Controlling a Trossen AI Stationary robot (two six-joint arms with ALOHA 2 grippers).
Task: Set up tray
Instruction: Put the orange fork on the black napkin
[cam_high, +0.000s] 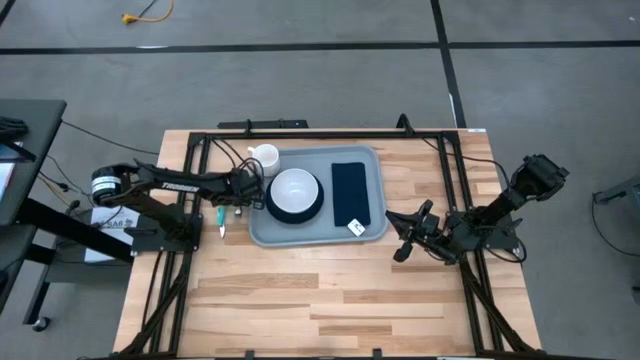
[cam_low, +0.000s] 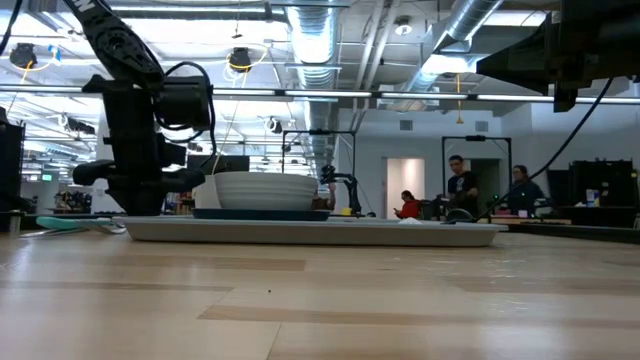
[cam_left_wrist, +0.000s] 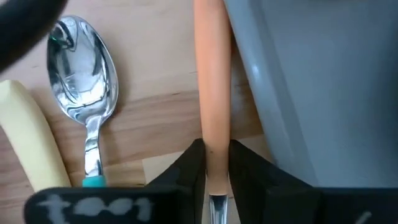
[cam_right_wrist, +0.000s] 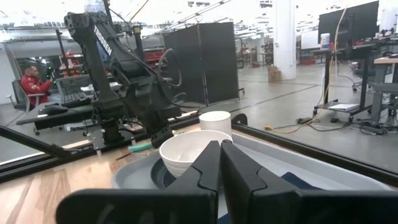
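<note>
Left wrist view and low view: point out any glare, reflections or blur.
Left wrist view: the spoon bowl mirrors bright light, and the left gripper, shut on the orange handle, is soft-edged up close. Low view: ceiling lights glare; the tray looks dim.

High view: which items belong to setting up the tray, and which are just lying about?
Job: tray, white bowl, navy napkin, white mug, teal-handled spoon, orange-handled utensil in the left gripper.
Lying about: yellow cable on the floor; right gripper idle beside the tray.
</note>
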